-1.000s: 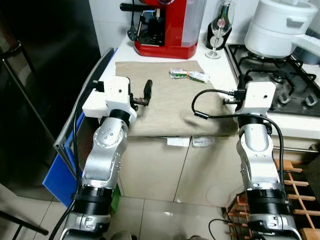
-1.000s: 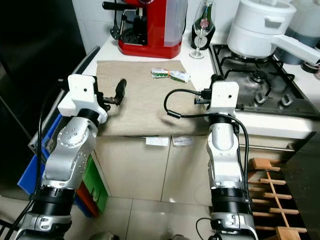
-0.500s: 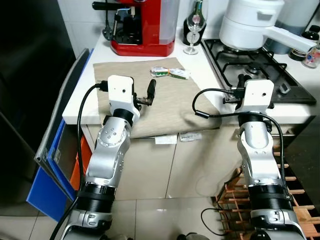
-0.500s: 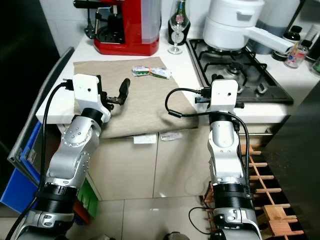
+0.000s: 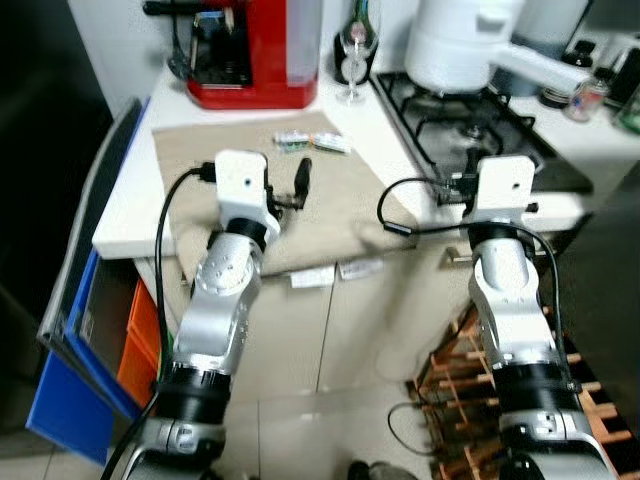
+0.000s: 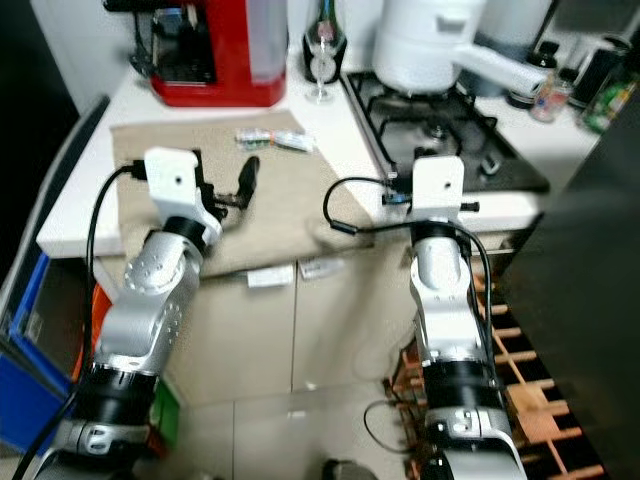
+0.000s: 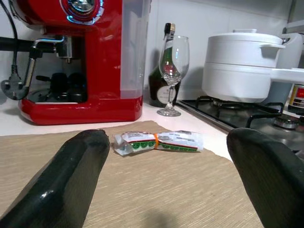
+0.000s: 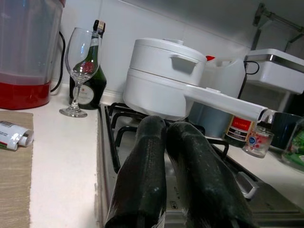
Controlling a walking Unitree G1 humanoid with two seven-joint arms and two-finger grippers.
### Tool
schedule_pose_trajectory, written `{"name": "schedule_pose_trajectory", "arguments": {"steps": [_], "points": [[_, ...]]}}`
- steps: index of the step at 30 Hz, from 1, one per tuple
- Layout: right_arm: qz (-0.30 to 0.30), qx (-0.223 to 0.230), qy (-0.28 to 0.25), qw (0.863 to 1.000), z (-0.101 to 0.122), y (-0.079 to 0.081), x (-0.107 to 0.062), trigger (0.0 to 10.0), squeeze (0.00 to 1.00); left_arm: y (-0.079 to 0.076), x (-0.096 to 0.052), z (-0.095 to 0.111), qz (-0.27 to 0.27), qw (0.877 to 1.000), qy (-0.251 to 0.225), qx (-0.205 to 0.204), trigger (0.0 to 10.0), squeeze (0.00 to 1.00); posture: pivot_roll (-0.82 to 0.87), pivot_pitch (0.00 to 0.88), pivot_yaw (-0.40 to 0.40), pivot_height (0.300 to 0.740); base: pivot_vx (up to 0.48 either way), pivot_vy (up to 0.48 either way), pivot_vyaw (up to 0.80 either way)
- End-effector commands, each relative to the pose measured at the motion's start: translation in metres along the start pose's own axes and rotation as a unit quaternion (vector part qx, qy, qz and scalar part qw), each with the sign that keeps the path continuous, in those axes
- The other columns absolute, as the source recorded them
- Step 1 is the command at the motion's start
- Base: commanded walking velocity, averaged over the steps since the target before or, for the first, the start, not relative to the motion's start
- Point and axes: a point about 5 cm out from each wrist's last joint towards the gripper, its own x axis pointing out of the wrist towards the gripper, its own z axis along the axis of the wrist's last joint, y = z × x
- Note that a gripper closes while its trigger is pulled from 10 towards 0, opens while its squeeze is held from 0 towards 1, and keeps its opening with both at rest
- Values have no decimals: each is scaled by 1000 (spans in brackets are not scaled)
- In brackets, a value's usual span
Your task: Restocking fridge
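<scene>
Countertop mat [image 5: 240, 160] with one banded packet [image 7: 159, 141], lidded white pot [image 8: 164, 78].

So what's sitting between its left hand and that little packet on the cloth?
Nothing: the left wrist view shows bare beige cloth stretching from the open left hand to the packet.

both arms were silver, jointed in rounded segments, with black collars near the base. each wrist carried a white boxy camera housing. a black cable looped out from the right housing, another ran down the left arm. the left gripper [image 5: 302, 181] had long black fingers, glossy and rounded in the wrist view.
</scene>
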Motion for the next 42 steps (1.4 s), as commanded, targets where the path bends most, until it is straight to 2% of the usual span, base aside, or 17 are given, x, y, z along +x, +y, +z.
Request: {"name": "schedule_pose_trajectory", "arguments": {"steps": [1,6,23,42], "points": [[0,4,-7,1000,3,1,3,10000,0,4,0,-2,9,1000,7,-1,10000,1000,-27,0,-28,740,0,0,0],[3,5,-7,1000,2,4,3,10000,0,7,1,-5,12,1000,18,3,10000,1000,-21,0,-25,740,0,0,0],[-4,-2,-8,1000,0,2,4,10000,0,1,4,-3,-6,1000,8,10,10000,1000,-15,0,-26,740,0,0,0],[5,-4,-9,1000,0,5,6,10000,0,0,5,-2,-10,1000,5,12,10000,1000,-19,0,-31,740,0,0,0]]}}
